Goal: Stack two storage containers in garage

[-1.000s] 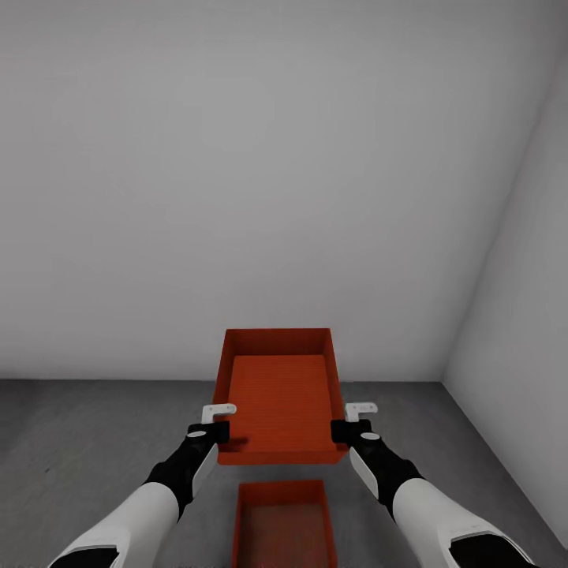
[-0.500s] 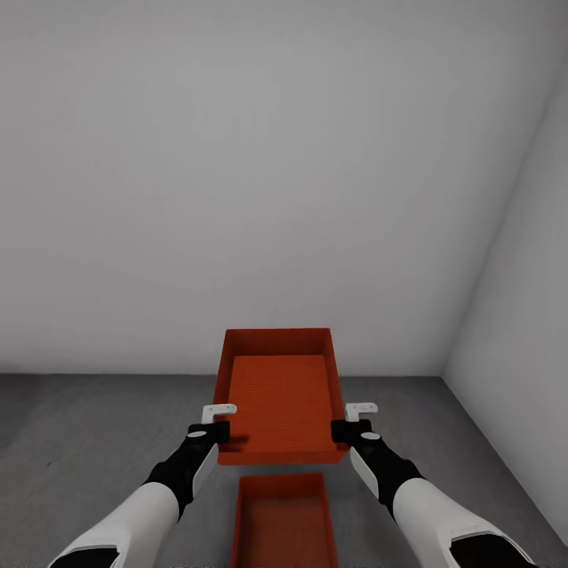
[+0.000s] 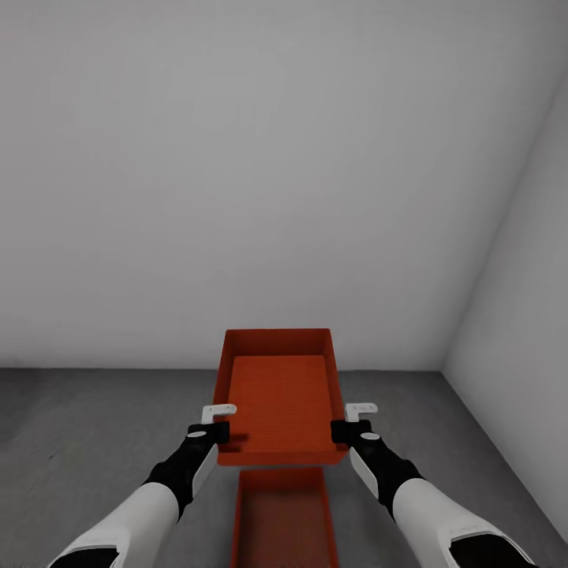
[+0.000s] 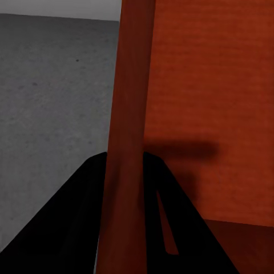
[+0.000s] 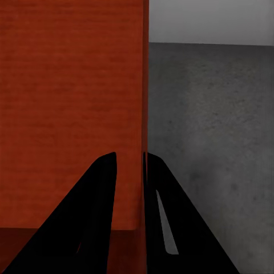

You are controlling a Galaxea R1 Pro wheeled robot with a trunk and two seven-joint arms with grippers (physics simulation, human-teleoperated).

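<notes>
Both the left tool (image 3: 218, 422) and right tool (image 3: 350, 422) clench the thin-walled, flat-bottomed upper container (image 3: 280, 394) over matte floor (image 3: 95, 426).

Two red-orange storage containers (image 3: 280, 394) (image 3: 284, 521), two claws (image 3: 221, 422) (image 3: 349, 422), two white walls (image 3: 260, 173) (image 3: 521, 355).

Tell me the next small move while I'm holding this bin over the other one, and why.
Probably creep backward a little, then lower. The held container, pinched on its side walls by the left gripper and right gripper, hangs beyond the floor container, whose far edge only just tucks under it.
</notes>
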